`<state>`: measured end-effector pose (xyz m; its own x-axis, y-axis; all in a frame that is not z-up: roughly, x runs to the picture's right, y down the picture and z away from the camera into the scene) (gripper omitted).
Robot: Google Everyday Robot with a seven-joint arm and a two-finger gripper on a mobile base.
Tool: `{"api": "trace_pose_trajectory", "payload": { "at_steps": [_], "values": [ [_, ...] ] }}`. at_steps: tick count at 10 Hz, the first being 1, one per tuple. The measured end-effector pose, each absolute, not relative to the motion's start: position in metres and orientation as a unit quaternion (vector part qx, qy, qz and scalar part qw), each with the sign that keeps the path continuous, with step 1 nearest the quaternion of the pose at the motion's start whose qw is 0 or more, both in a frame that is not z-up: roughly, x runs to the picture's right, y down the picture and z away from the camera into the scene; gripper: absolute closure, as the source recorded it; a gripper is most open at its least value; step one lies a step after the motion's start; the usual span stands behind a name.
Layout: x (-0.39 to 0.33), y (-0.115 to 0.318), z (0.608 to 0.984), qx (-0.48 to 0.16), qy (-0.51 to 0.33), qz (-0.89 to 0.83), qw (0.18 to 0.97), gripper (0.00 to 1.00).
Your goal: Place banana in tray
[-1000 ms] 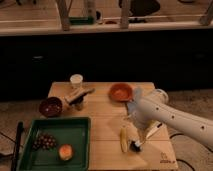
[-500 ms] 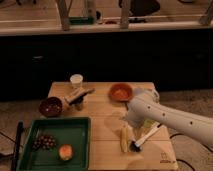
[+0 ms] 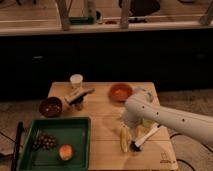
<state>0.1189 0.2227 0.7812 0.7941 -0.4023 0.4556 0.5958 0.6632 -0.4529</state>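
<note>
Gripper (image 3: pixel 126 127) sits low over the wooden table (image 3: pixel 105 112), just to the right of the banana (image 3: pixel 123 138). Its jaws are spread wide and nothing is between them. A white-handled brush (image 3: pixel 144 136) with a dark tip lies on the tabletop close beside the fruit.

The banana lies flat on the table, lengthwise front to back, right of the tray (image 3: pixel 70 131) and apart from it, in the same spot as a second ago.

What has changed is the arm (image 3: pixel 165 119). Its thick white wrist has swung left from the table's right edge and now hangs almost over the banana's far end. The gripper has edged left with it, closer to the fruit.

The green tray at the front left holds a bunch of grapes (image 3: pixel 45 141) and a round orange fruit (image 3: pixel 65 151), both unmoved. Behind it stand the dark red bowl (image 3: pixel 51 106), the brush (image 3: pixel 79 95), a white cup (image 3: pixel 76 80) and the orange bowl (image 3: pixel 120 91), all as before.
</note>
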Motion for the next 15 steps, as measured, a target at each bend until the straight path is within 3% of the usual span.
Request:
{"api": "trace_pose_trajectory", "payload": {
  "at_steps": [9, 10, 11, 15],
  "values": [
    [0.104, 0.244, 0.806, -0.314, -0.181, -0.274, 0.891, 0.22],
    [0.103, 0.247, 0.808, -0.316, -0.184, -0.272, 0.89, 0.28],
    [0.103, 0.252, 0.811, -0.318, -0.186, -0.27, 0.889, 0.42],
    [0.099, 0.256, 0.817, -0.328, -0.173, -0.26, 0.891, 0.8]
  ]
}}
